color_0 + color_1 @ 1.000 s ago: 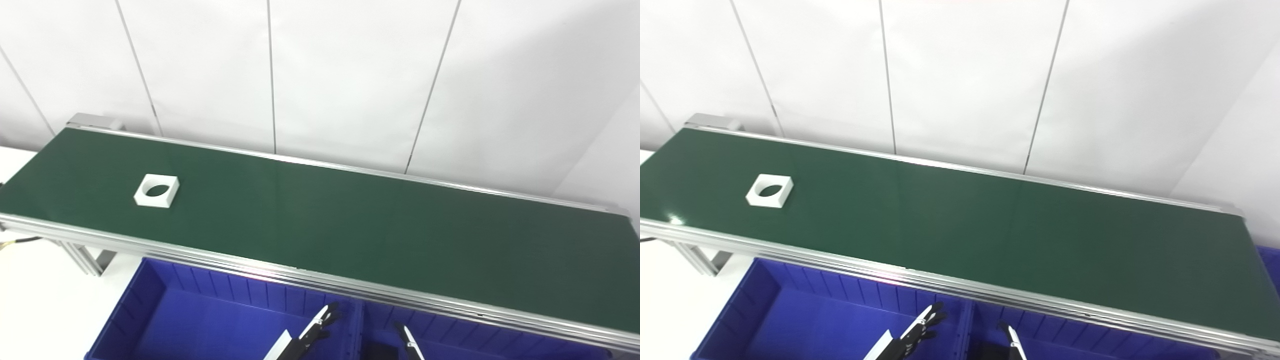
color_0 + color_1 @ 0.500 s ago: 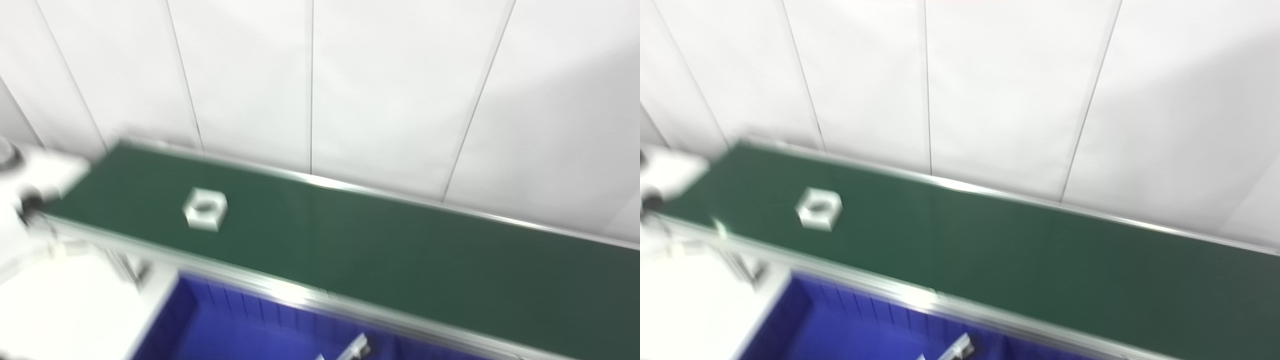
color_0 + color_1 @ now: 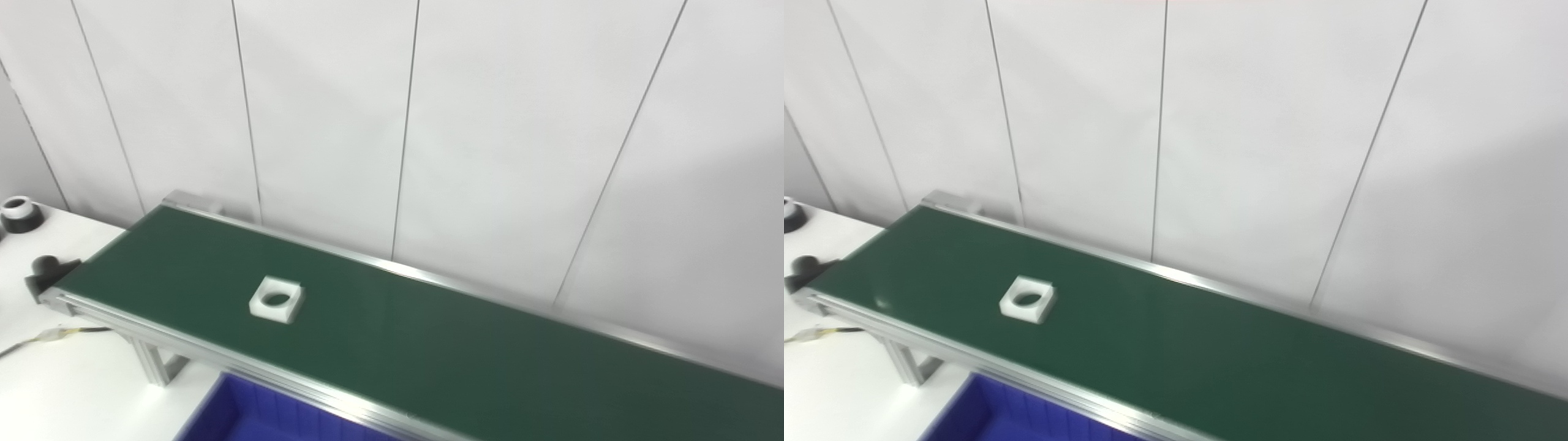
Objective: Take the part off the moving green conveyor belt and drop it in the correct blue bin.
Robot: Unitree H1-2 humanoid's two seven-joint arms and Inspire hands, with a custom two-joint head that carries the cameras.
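Note:
A white square part with a round hole (image 3: 277,299) lies flat on the green conveyor belt (image 3: 429,349), toward its left end and nearer the front rail. Only the top corner of a blue bin (image 3: 269,416) shows below the belt's front rail, at the bottom edge. Neither of my hands appears in either eye view.
The belt's aluminium frame (image 3: 184,352) stands on a white table (image 3: 67,380). A black and white round object (image 3: 18,214) sits at the far left, a black motor piece (image 3: 46,272) sits at the belt's left end, and a thin cable (image 3: 49,335) lies beside it. White wall panels rise behind.
The camera has tilted up and swung left, so most of the bins and both hands have dropped out of the picture. The white part has travelled a little to the right along the belt.

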